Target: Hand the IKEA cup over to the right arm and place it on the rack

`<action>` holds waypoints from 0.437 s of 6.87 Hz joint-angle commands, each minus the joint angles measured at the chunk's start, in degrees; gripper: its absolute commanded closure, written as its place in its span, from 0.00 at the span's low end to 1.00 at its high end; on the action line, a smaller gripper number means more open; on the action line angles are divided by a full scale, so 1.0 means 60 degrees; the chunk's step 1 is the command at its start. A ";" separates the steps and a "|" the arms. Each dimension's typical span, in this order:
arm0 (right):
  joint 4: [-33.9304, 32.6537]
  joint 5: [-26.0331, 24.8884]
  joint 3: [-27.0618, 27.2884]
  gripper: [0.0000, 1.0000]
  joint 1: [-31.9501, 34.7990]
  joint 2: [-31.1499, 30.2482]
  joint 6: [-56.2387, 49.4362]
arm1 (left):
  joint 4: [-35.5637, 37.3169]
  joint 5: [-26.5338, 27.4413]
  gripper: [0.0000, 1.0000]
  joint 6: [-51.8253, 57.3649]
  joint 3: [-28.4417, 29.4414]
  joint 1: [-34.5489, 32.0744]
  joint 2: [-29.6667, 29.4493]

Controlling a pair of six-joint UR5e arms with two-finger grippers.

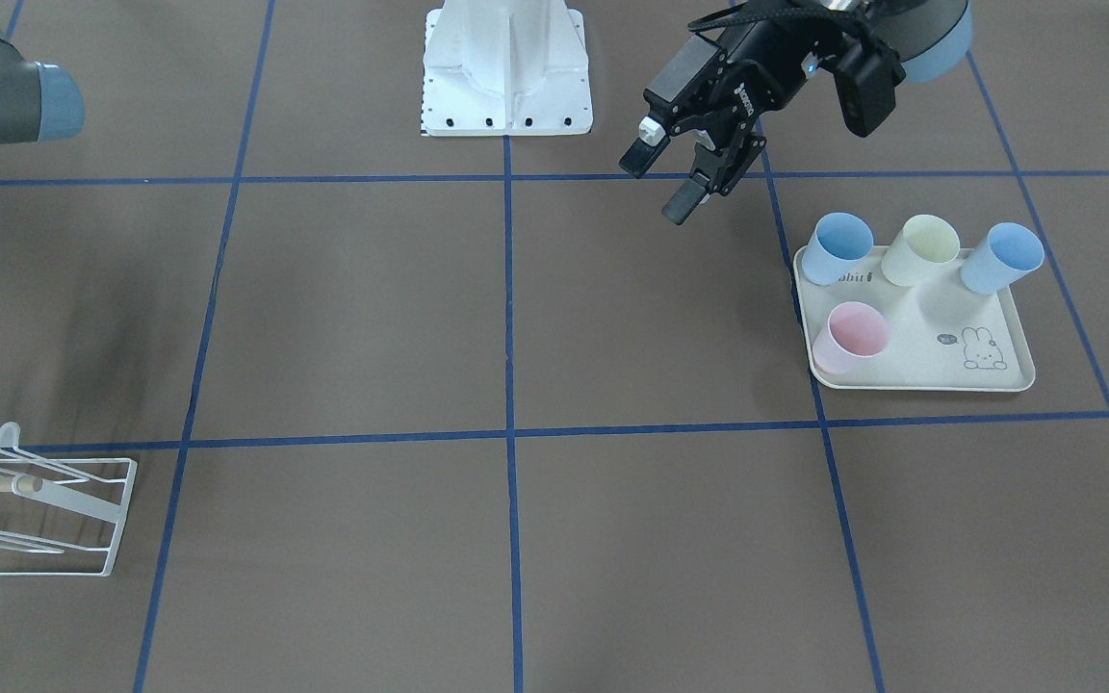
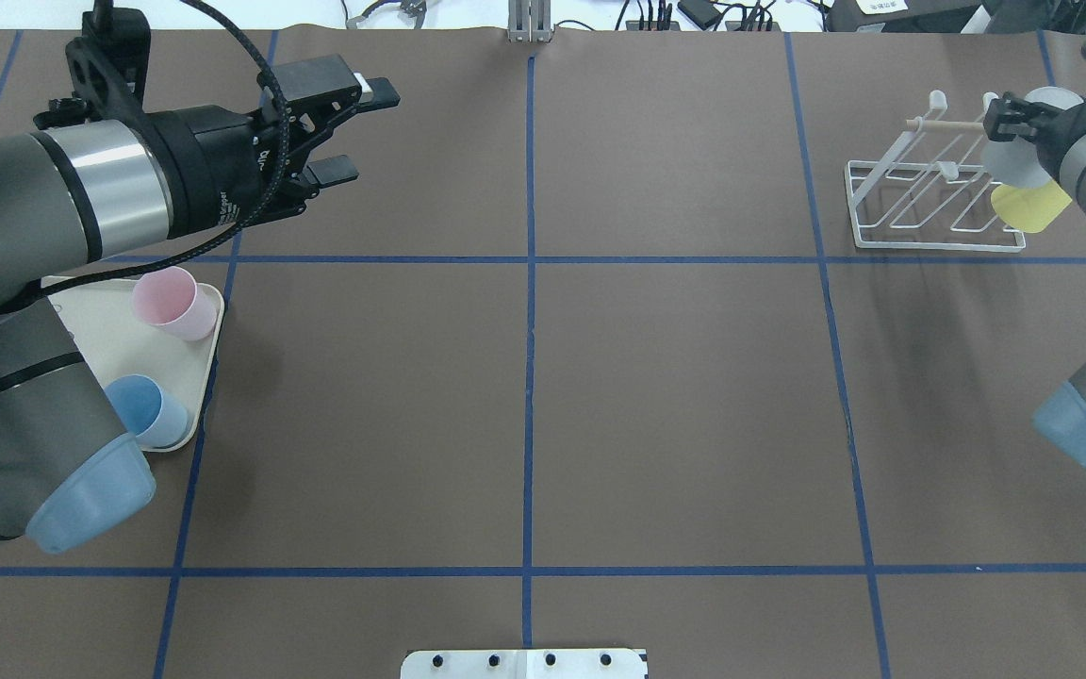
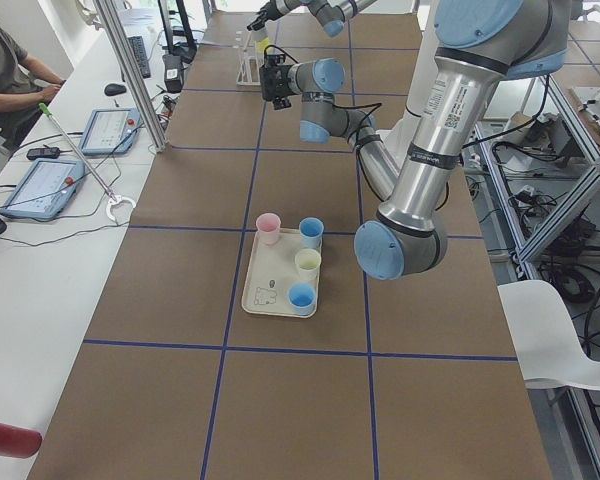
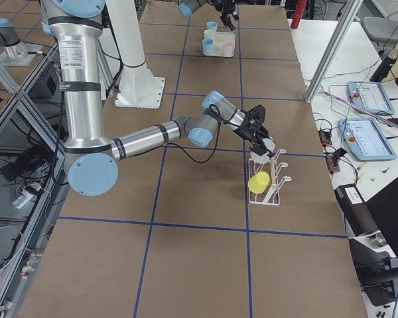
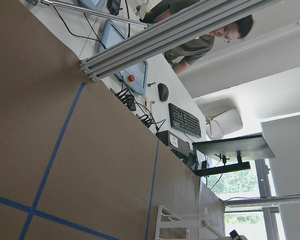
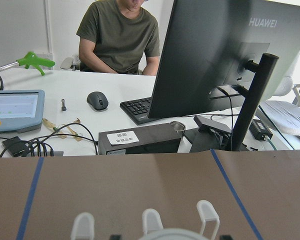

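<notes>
One white cup (image 2: 1019,160) sits pinched in the right gripper (image 2: 1003,118) at the rack (image 2: 934,247); I'd seat it squarely over a free peg (image 2: 946,170). Left gripper (image 2: 361,132) gapes empty.

Back of dark monitor (image 6: 225,55): "HUAWEI" in pale capitals; cream tray (image 1: 911,327): partly hidden print reading "obit"; lettering on grippers too small to read

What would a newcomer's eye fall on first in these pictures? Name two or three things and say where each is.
First comes the cream tray with four pastel cups on the robot's left, with the open left hand hovering beside it. Then, at the far right, the right hand holds a white cup at the wire rack, where a yellow cup sits.
</notes>
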 commanded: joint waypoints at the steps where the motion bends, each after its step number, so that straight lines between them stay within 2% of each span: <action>1: 0.0011 -0.0072 -0.0174 1.00 -0.0071 0.0130 -0.0026 | -0.0011 0.0000 0.00 0.0000 -0.0013 0.0000 0.0029; 3: 0.0011 -0.0072 -0.0408 1.00 -0.0071 0.0350 -0.0026 | -0.0011 0.0000 0.00 -0.0015 -0.0013 0.0000 0.0029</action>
